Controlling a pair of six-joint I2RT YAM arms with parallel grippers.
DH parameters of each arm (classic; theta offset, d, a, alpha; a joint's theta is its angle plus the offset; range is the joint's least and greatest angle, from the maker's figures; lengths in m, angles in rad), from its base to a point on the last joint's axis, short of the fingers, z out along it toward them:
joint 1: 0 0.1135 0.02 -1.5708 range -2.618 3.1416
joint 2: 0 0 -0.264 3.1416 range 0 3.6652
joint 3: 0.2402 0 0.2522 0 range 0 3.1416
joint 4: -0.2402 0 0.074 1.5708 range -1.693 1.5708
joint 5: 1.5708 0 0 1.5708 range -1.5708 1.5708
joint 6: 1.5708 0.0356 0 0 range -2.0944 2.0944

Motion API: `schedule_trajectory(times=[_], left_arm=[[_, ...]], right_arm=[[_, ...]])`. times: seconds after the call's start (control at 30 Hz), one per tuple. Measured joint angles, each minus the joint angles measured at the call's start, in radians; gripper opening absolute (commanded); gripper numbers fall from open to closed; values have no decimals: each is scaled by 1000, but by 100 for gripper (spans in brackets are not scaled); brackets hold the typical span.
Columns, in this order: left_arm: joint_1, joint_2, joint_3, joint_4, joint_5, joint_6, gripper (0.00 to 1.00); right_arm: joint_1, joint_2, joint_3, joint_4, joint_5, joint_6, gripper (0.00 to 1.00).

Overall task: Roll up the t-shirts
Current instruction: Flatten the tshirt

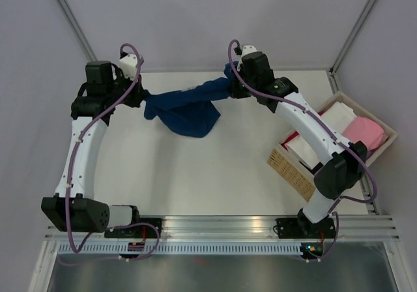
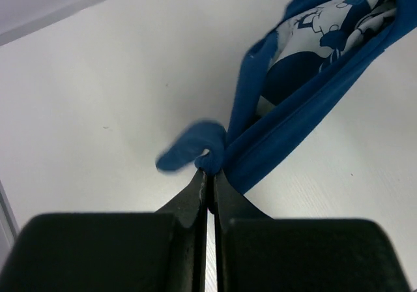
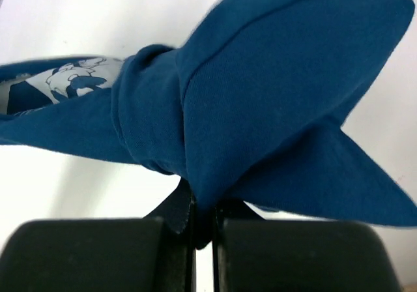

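The navy t-shirt (image 1: 189,109) hangs at about 12 o'clock over the white worktop (image 1: 195,181), bunched into a twisted rope strung between the two arms. A loose belly of cloth sags toward 6 o'clock; I cannot tell whether that sag rests on the worktop. The white-and-pale-blue print (image 2: 326,38) shows inside a fold.

It looks light, limp and thin. It should hold no shape of its own, drape wherever it is unsupported, and bunch rather than slide. It is not fragile, but a small pinch could slip out under tension. For rolling, I judge the best holds are two matching corners of the hem or the shoulders, so the cloth spreads flat first.

The left jaws are closed on a small nub of cloth at the shirt's 9 o'clock end. The right jaws are closed on a thicker gathered wad at its 2 o'clock end.

At 3 o'clock a wicker basket (image 1: 290,168) holds a pink folded cloth (image 1: 365,132) and a white folded cloth (image 1: 335,119).
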Motion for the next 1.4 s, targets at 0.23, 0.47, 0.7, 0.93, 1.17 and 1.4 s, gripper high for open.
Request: schedule_trajectory(times=[0.23, 0.47, 0.7, 0.93, 1.17, 1.4], left_arm=[[-5, -265, -366, 37, 98, 101, 4], [-22, -179, -644, -129, 168, 372, 61], [-7, -188, -558, -127, 146, 385, 68], [-46, 98, -380, 27, 43, 242, 67], [-275, 363, -201, 101, -137, 176, 65], [-295, 581, -83, 156, -322, 152, 64]], right_arm=[[26, -242, -362, 53, -52, 28, 20], [19, -89, -415, 68, -43, 19, 72], [14, 17, -308, 37, 52, 7, 66], [38, -101, -410, 44, 117, 21, 54], [126, -109, -543, 47, 154, 58, 54], [122, -138, -638, 65, 141, 89, 54]])
